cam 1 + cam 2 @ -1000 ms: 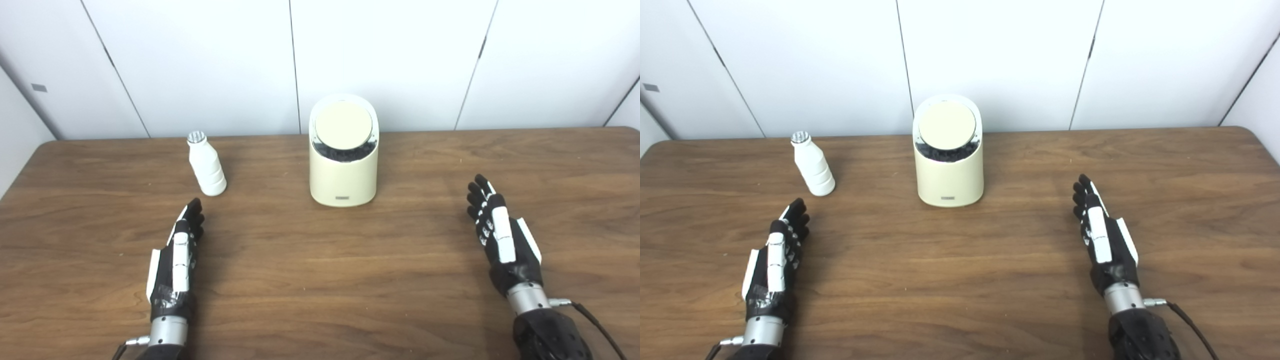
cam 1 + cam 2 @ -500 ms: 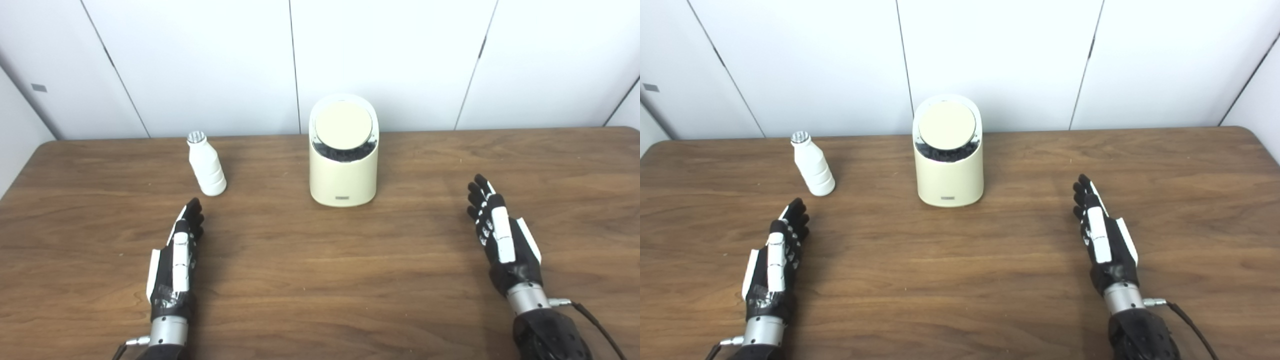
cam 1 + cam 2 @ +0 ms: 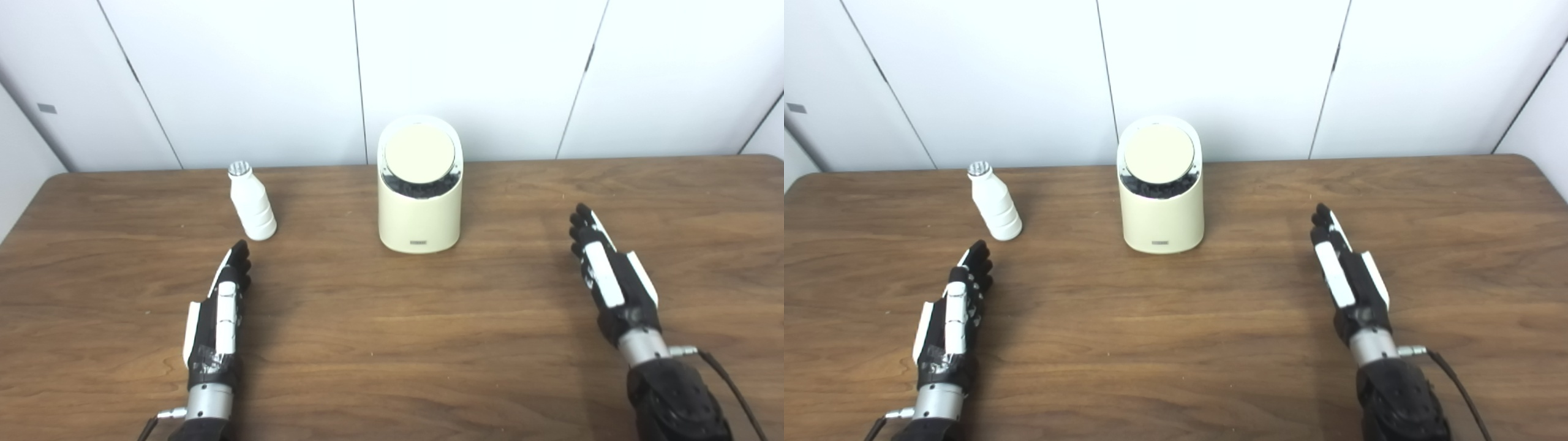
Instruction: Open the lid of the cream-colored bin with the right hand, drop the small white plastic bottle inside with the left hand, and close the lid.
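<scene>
Since the lid (image 3: pixel 419 153) is still down, left eye view: cream bin (image 3: pixel 419 211) sits mid-table, up and left of the right hand (image 3: pixel 612 278), fingers straight, holding nothing | right eye view: white bottle (image 3: pixel 993 204) upright, cap slightly tilted away, just past the left hand (image 3: pixel 952 309), flat and empty too, so each hand's nearest its own target
</scene>
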### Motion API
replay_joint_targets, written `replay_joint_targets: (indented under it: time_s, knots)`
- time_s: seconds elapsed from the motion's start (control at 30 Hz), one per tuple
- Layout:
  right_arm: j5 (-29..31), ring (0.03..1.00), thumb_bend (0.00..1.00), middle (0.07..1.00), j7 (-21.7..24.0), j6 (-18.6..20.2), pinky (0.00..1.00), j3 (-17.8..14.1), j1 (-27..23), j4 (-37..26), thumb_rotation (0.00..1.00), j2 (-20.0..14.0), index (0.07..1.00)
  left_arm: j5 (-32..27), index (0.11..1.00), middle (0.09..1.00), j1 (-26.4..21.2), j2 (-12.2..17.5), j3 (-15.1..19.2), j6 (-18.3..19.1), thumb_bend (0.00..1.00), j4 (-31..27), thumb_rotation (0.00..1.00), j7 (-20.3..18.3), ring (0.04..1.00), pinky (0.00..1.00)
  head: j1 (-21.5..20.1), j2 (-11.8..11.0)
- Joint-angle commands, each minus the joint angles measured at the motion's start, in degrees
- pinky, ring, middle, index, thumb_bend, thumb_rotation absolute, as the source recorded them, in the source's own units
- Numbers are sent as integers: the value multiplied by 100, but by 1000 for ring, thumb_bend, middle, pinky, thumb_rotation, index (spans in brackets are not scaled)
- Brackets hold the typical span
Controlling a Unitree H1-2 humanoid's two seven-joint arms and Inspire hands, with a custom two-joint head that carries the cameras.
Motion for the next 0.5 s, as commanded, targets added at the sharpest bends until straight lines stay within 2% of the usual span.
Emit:
replay_joint_targets:
  time_s: [0.0, 0.13, 0.27, 0.37, 0.47]
  knots:
    - [-101, 977, 712, 969, 52, 21, 1000, 75, -400, -236, 890, -99, 957, 33, 959, 971, -7, -79, -100, -123, 451, 125, 1000, -5, 980, 989, -7, 4]
    - [-107, 981, 723, 970, 170, 196, 1000, 194, -799, -244, 871, -180, 957, 98, 951, 966, 13, -130, -115, -170, 454, 129, 1000, 44, 974, 978, 14, 17]
    - [-248, 969, 678, 966, 225, 324, 998, 330, -1118, -213, 788, -225, 960, 67, 952, 966, 39, -175, -130, -195, 444, 107, 1000, 51, 973, 972, 22, 17]
    - [-744, 957, 620, 962, 215, 413, 936, 639, -1468, -117, 738, -349, 960, 74, 953, 966, 61, -194, -151, -202, 447, 91, 1000, 65, 979, 982, 36, 20]
    - [-1255, 927, 612, 952, 207, 530, 863, 934, -1833, 7, 730, -436, 951, 81, 949, 963, 86, -215, -161, -178, 448, 57, 999, 79, 975, 976, 20, 27]
